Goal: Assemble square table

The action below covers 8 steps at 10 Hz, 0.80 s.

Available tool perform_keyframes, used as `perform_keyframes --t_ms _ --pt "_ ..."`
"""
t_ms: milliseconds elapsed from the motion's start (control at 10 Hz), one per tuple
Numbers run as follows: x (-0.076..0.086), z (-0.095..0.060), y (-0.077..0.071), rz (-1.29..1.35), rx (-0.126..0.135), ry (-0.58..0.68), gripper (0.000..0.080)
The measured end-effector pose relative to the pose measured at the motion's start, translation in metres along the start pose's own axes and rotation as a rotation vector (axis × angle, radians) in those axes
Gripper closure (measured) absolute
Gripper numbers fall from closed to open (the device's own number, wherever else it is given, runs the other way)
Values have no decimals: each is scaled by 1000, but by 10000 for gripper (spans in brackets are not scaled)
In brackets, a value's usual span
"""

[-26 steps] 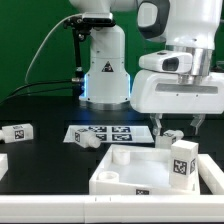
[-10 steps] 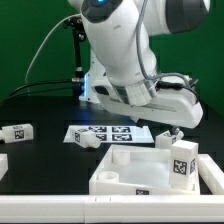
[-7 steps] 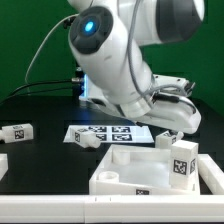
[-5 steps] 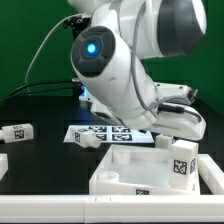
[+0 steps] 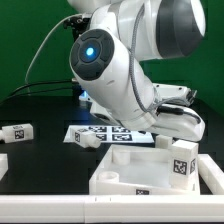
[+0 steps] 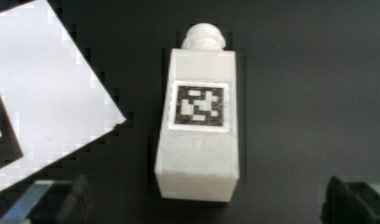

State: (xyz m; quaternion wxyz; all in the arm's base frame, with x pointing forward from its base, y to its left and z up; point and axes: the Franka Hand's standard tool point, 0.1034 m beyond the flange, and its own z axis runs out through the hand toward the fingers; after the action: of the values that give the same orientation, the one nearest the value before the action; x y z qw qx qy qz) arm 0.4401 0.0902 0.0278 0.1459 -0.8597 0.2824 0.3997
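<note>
White legs [image 6: 201,120] x4 — 1 tabletop [image 5: 125,186]

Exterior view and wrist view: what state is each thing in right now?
gripper: open, holding nothing.
leg below the gripper: lying flat, tag up, untouched.
tabletop: lying flat.
upright leg: standing on the tabletop.
leg by the marker board: lying on its side.
leg at the exterior view's left: lying on its side.

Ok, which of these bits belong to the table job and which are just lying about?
Job:
- tabletop
- upright leg on its corner
- leg under the open claw
- middle leg, lying down
- far-left leg in the exterior view

Lying about:
- marker board, beside the middle leg
</note>
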Motion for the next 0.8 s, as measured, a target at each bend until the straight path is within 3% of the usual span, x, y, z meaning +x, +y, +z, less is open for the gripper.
perform_keyframes --t_ms 200,300,700,800 --pt "-8 24 -1 53 4 -12 151" --pt "-7 29 2 91 53 -41 151" --pt "-5 32 17 122 68 -95 151" --pt "-5 32 17 122 68 -95 274"
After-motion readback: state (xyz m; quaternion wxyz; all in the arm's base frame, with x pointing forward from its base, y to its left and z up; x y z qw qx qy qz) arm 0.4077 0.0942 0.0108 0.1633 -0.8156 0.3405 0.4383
